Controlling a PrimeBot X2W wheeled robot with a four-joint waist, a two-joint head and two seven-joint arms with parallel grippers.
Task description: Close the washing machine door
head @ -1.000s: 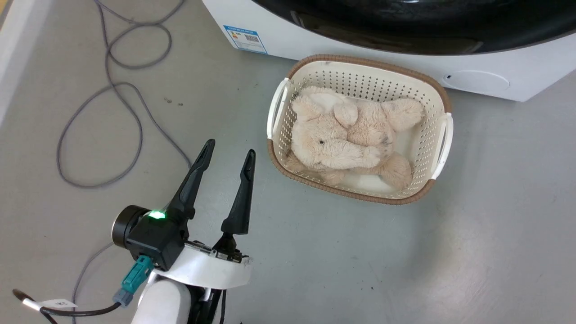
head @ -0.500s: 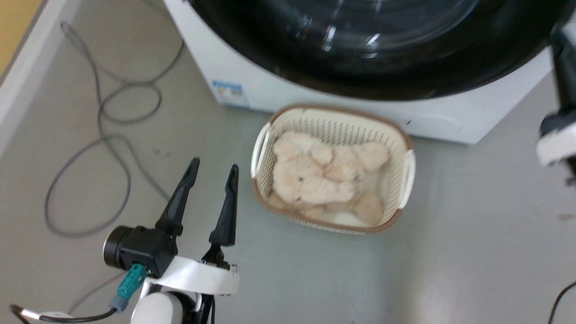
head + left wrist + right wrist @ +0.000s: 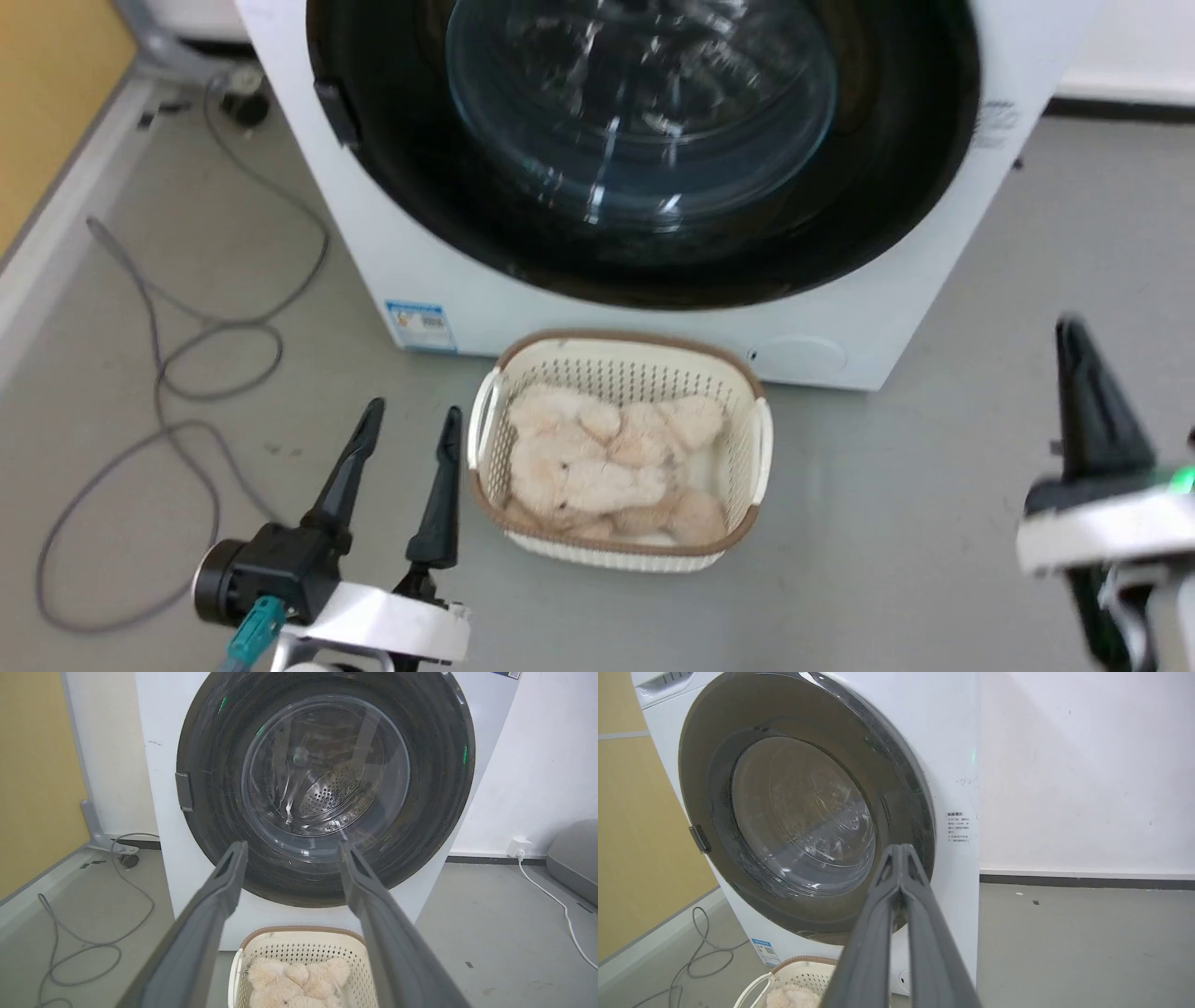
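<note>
Logging the current state. The washing machine door (image 3: 896,187) stands ajar, out from the front of the washing machine (image 3: 504,322). I see its black ring reach out over the machine's left edge in the right wrist view. Through the clear bowl at its centre, the left wrist view shows the perforated steel drum (image 3: 334,795). A small tab (image 3: 185,791) sits on the ring's left edge.

Left jaws: released and holding nothing. The two dark fingers (image 3: 347,467) stand apart at the lower left of the head view, above the grey floor (image 3: 887,523). They are just beside the basket's left handle and not touching it.

Right jaws: clenched on nothing. In the right wrist view the fingertips (image 3: 901,858) meet, pointing at the door's lower right rim and well short of it. The head view shows one of these fingers (image 3: 1088,411) at the lower right, blurred.

A cream laundry basket (image 3: 616,378) stands on the floor directly before the machine, below the door. A beige plush toy (image 3: 597,467) lies inside it. A blue label (image 3: 420,325) is stuck on the machine's lower left corner.
</note>
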